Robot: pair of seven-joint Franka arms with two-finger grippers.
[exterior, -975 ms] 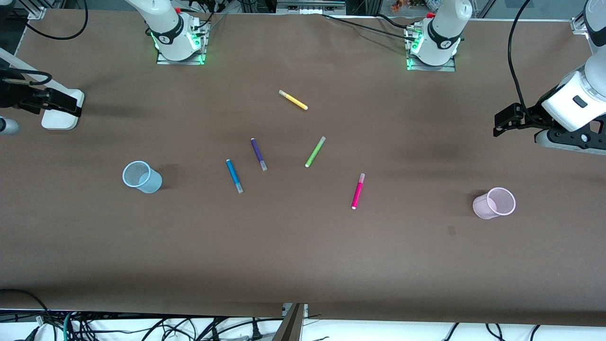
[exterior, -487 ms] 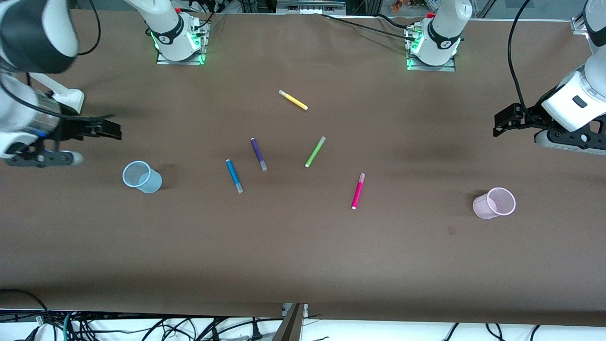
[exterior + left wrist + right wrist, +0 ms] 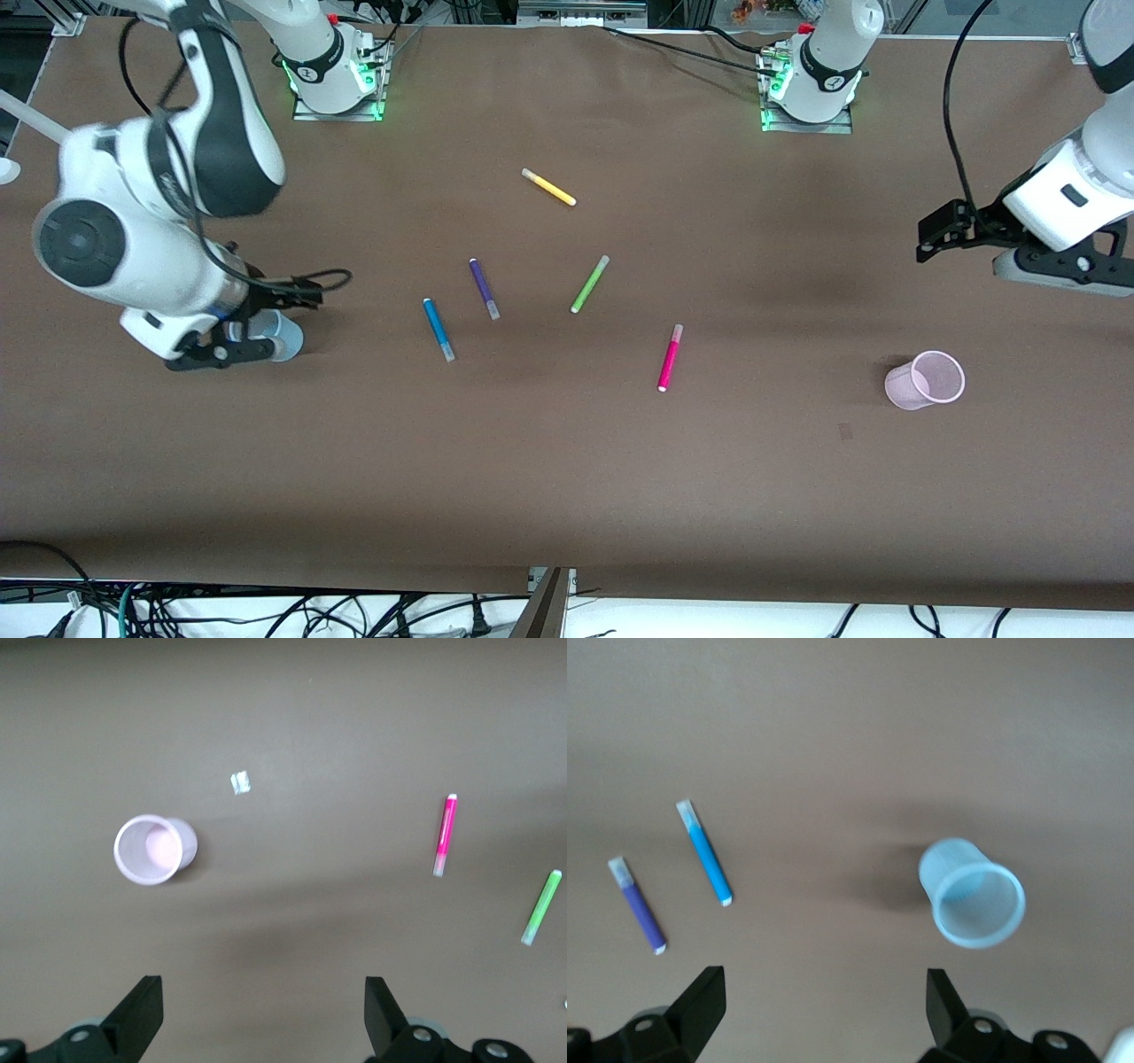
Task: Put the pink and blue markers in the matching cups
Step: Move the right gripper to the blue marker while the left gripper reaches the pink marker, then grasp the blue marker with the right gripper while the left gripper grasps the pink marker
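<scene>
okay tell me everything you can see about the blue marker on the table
The blue marker is a short slim pen with a bright blue barrel and a greyish cap at the end nearer the front camera. It looks like plastic. It lies flat on the brown table, slightly slanted, beside the purple marker without touching it. No claw touches it.

Pink marker (paler cap), blue marker
</scene>
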